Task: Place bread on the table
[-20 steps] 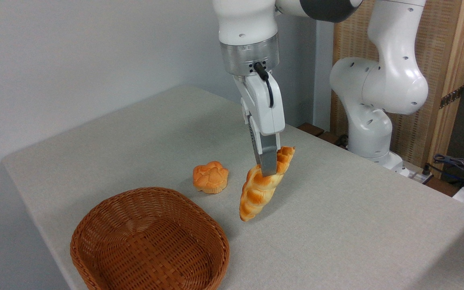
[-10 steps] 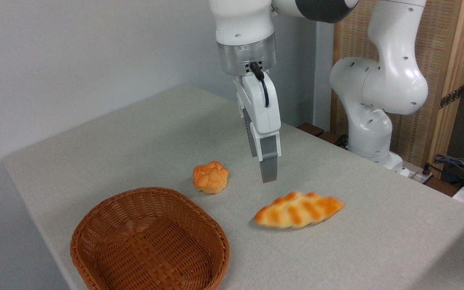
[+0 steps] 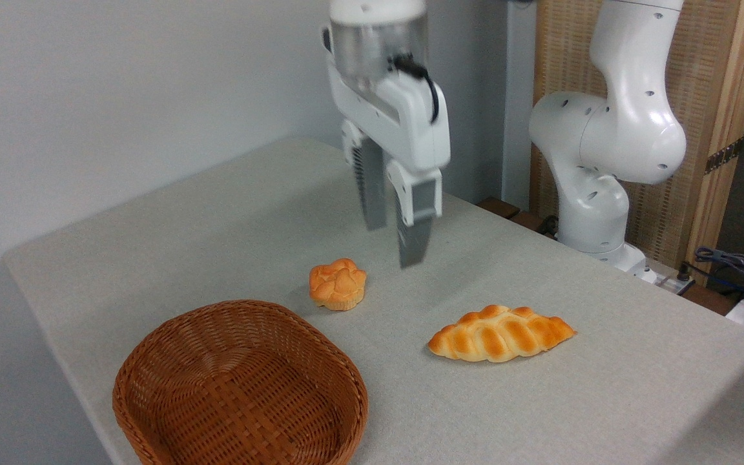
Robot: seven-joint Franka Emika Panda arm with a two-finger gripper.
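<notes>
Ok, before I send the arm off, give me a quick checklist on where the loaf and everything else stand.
1. Bread lying flat on the table: ok.
2. Tool open and holding nothing: ok.
3. Tool above the bread, not touching it: ok.
4. Bread outside the basket: ok.
5. Bun sitting apart from the bread: ok.
6. Bread fully at rest: looks sharp, but cannot tell from one picture.

bread (image 3: 501,333) flat on table (image 3: 217,213), claw (image 3: 392,243) empty, spread above
</notes>
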